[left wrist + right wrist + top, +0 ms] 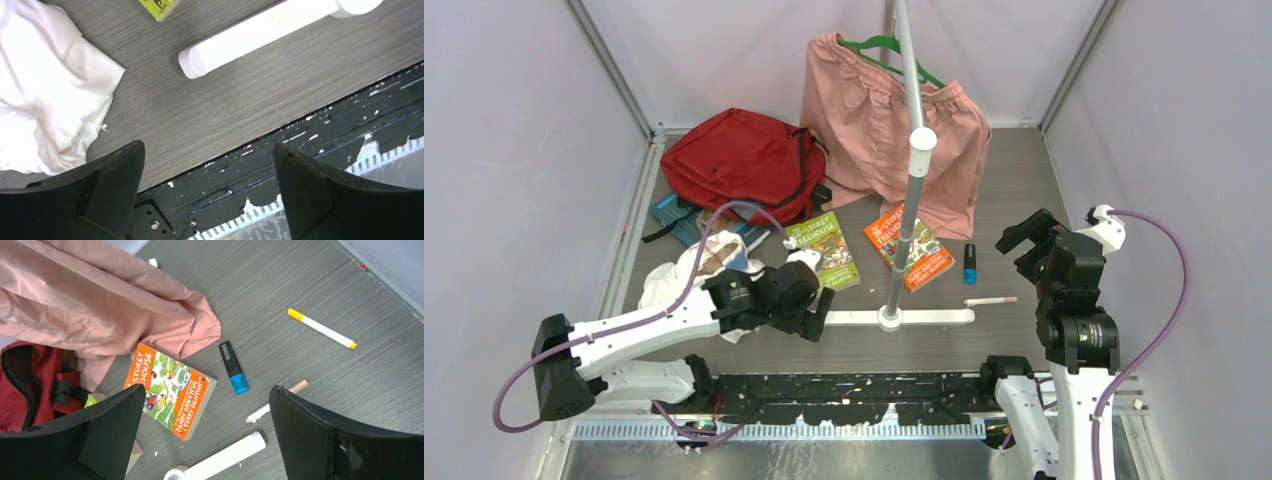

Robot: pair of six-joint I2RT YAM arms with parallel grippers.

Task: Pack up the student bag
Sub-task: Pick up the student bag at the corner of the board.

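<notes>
My left gripper [207, 150] hangs spread wide and empty over the near edge of the table [210, 105], beside the white bag [45, 90]. My right gripper [207, 392] is equally spread and empty to the right of the blue marker. The student bag [744, 160] lies far left, behind the green book [824, 250]. I judge a book goes first, and I should pinch one edge squarely so it cannot slip.

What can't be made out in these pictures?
- Top view: teal books partly under the student bag, titles unreadable.
- Top view: stand pole crosses the orange book.
- Left wrist view: green book cut off by the top edge.
- Right wrist view: pink shorts cover part of the student bag.
</notes>
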